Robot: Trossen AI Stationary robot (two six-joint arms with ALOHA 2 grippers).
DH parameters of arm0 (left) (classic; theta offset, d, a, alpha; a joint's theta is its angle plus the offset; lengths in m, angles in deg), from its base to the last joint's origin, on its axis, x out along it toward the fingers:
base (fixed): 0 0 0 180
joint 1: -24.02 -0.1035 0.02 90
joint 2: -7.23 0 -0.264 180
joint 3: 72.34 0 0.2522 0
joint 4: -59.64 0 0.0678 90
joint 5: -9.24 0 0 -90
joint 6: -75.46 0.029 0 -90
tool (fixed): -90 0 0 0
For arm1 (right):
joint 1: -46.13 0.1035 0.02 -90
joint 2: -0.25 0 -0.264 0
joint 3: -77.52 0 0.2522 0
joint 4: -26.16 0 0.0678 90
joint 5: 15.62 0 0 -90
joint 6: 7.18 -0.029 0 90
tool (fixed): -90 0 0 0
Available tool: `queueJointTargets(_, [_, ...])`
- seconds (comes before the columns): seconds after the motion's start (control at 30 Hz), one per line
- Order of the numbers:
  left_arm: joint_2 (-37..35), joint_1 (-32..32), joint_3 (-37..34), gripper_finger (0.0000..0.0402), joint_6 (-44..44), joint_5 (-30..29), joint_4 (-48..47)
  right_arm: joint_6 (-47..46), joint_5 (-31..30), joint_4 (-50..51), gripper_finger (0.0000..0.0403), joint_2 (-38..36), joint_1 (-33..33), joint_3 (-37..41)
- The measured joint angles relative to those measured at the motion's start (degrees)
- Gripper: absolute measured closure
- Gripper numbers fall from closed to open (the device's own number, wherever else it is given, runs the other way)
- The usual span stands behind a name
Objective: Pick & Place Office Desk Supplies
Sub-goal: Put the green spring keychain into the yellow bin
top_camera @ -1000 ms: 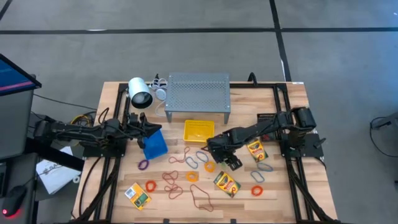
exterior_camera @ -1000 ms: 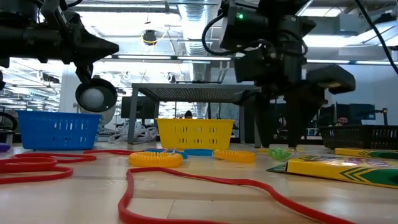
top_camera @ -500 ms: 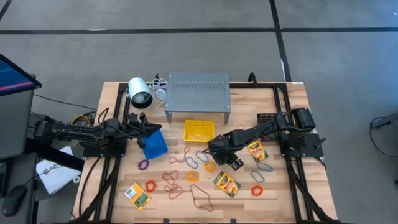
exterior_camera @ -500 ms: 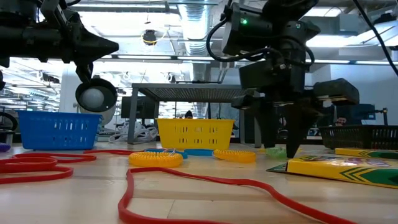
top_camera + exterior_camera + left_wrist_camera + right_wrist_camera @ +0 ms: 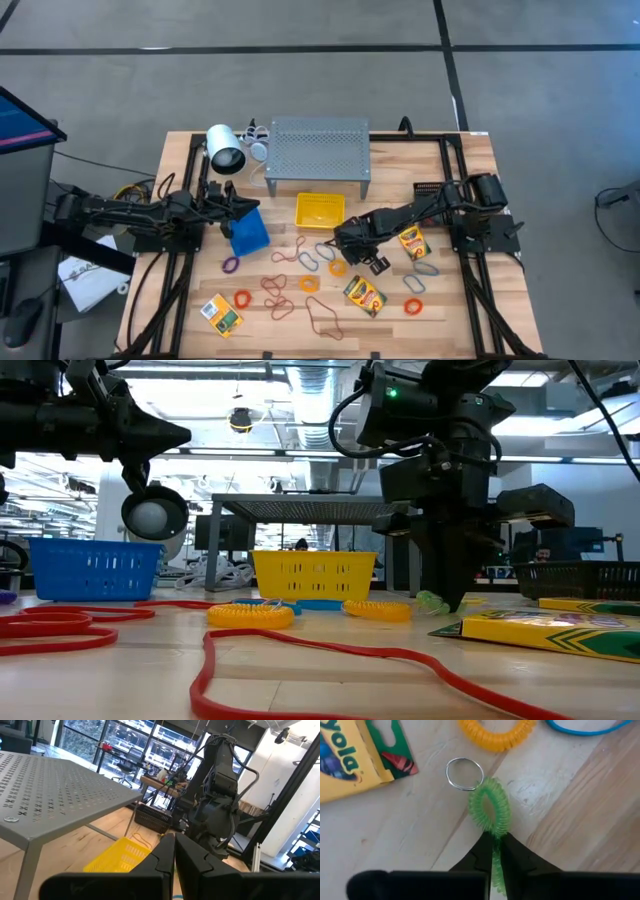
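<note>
Left gripper (image 5: 243, 208) parked at table's left side, above the blue bin (image 5: 248, 232), fingers (image 5: 161, 857) pressed together, holding nothing. Purple band (image 5: 231, 265) just below the bin, orange ring (image 5: 242, 298) and one crayon box (image 5: 222, 314) near the front left corner. Grey perforated shelf (image 5: 319, 150) at the back centre, yellow bin (image 5: 319, 211) in front of it. Loose red loops (image 5: 275, 289) and big red band (image 5: 322, 319) mid-front. Right gripper (image 5: 495, 843) down at table level right of centre, fingers clamped on a green coiled band (image 5: 491, 810), which lies on the wood with a small metal ring (image 5: 464, 773) at its far end. Yellow coiled band (image 5: 497, 733) beyond it. Second crayon box (image 5: 364, 295) just in front of gripper, third (image 5: 411, 242) to its right. Grey (image 5: 427, 268) and orange (image 5: 413, 306) bands near right edge.
</note>
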Motion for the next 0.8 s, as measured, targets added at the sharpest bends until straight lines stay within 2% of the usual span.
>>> queueJointTargets(0.3, [-0.01,0.0,0.0,0.0394,0.0,0.01,0.12,-1.75,-0.14,4.71,0.0398,-1.64,-0.04,-1.86])
queueJointTargets(0.5, [-0.04,0.02,0.0,0.0394,0.0,0.02,0.85,-4.1,-0.03,5.08,0.0398,-9.02,-1.53,-2.03])
queueJointTargets(0.63, [-0.04,0.02,0.0,0.0394,0.0,0.04,1.75,-7.52,0.5,1.64,0.0399,-14.91,-4.53,-2.05])
queueJointTargets(0.8, [-0.04,0.02,0.0,0.0394,0.0,0.04,2.04,-11.64,6.87,-7.78,0.0399,-18.81,-9.44,-2.08])
